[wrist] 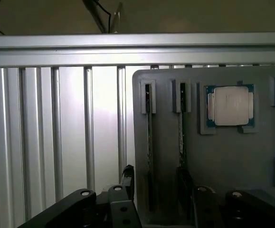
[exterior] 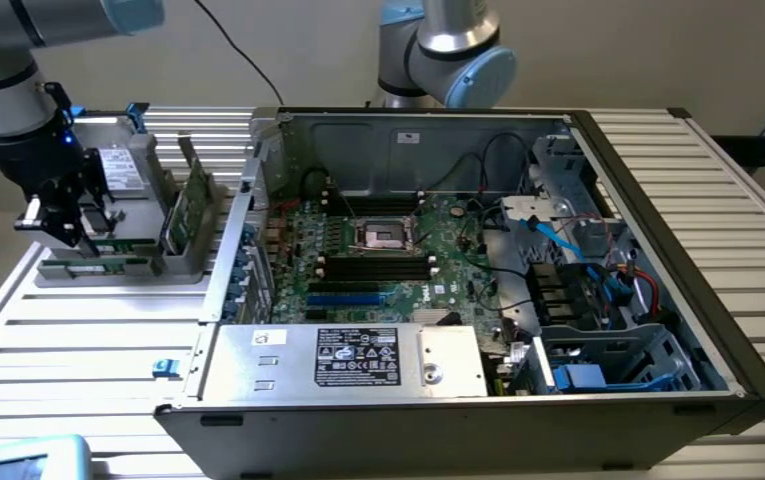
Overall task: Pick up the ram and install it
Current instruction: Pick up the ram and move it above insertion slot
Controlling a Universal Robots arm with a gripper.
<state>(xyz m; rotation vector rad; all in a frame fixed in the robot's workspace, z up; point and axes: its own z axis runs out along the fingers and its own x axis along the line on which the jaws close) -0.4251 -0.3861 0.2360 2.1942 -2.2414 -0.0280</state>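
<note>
Grey plastic of the parts holder carried the ram standing on edge in its slot, with a second stick in the next slot and the processor chip beside that. I had the gripper low over the holder, its fingers spread apart with nothing clamped. The ram sat between them, well apart from the open computer case.

We're in a robotics lab, at a PC-assembly bench.
One robot arm and a second arm flank a slatted aluminium table. An opened desktop computer case bares its motherboard, and a grey fixture racks ram and a processor.
</note>
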